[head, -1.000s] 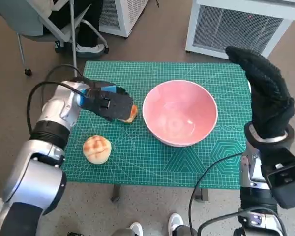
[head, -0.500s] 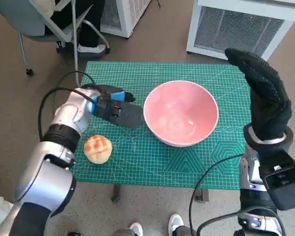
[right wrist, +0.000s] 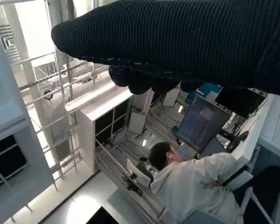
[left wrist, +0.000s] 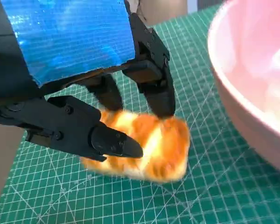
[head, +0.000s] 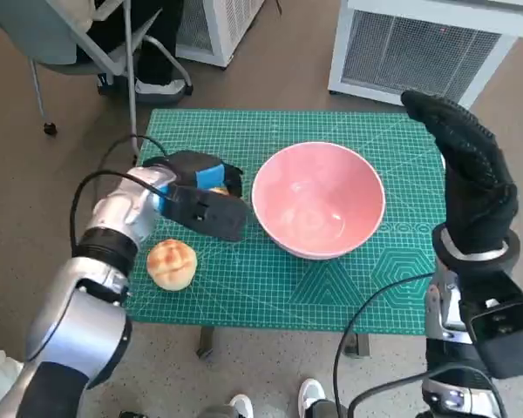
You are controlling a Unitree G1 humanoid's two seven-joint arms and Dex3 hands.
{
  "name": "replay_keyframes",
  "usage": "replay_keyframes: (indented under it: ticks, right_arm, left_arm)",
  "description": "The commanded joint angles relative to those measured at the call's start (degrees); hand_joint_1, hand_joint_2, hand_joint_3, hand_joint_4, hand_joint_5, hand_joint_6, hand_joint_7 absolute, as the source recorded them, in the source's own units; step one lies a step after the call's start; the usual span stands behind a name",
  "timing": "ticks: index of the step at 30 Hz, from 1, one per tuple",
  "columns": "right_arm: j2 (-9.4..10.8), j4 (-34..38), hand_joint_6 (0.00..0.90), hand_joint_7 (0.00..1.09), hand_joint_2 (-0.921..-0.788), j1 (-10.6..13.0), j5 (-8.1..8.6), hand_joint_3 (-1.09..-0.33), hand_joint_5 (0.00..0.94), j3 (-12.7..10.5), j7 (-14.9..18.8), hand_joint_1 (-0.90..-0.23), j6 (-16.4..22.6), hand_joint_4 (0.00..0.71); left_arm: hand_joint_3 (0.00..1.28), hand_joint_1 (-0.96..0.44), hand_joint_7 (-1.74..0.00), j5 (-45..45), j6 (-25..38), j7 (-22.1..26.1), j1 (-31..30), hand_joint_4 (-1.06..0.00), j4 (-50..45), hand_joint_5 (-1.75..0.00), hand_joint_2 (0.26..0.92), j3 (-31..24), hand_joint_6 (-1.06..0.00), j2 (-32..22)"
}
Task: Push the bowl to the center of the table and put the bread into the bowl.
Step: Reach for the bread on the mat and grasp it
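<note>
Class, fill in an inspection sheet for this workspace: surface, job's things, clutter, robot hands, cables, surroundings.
Surface: green cutting mat with a grid covers the table.
Job's things: pink bowl empty, near the middle; bread slice on the mat under the left robot hand; round bun near the front left edge.
Clutter: nothing seen.
Robot hands: left robot hand closing its fingers around the slice; right robot hand raised, holding nothing.
Cables: black cables loop along both arms.
Surroundings: chair, white units, a person seated at a screen.

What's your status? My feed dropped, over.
Left hand closing on bread slice on mat beside pink bowl. Right hand raised, holding nothing. Round bun sits near table's front edge; path clear.
</note>
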State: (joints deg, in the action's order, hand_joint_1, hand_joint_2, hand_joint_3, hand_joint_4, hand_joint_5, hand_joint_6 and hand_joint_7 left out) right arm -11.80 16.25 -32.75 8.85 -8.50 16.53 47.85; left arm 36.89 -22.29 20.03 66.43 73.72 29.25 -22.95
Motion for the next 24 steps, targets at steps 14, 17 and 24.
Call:
replay_keyframes:
  ticks: [14,17,24]
  right_arm:
    - [-0.10,-0.43,-0.001,0.70,-0.921,2.00,0.44,-0.762,0.000,0.11,-0.54,-0.600,-0.66,0.285]
    - [-0.01,-0.78,-0.001,0.70,-0.921,2.40,0.55,-0.763,0.000,0.16,-0.53,-0.599,-0.72,0.284]
    - [0.07,-2.18,-0.001,0.69,-0.921,3.13,0.75,-0.765,0.001,0.15,-0.69,-0.598,-1.40,0.286]
  left_arm:
    - [0.07,0.00,-1.27,-13.21,-8.47,-0.65,5.81,-0.69,-13.85,-1.06,0.920,-14.29,-0.63,-5.75]
    - [0.06,0.00,-1.26,-15.28,-9.25,-0.76,4.93,-0.70,-19.24,-1.05,0.920,-16.18,-0.63,-5.80]
    - [0.04,0.00,-1.23,-19.19,-10.65,-0.76,2.69,-0.72,-28.58,-1.05,0.920,-18.76,-0.65,-4.50]
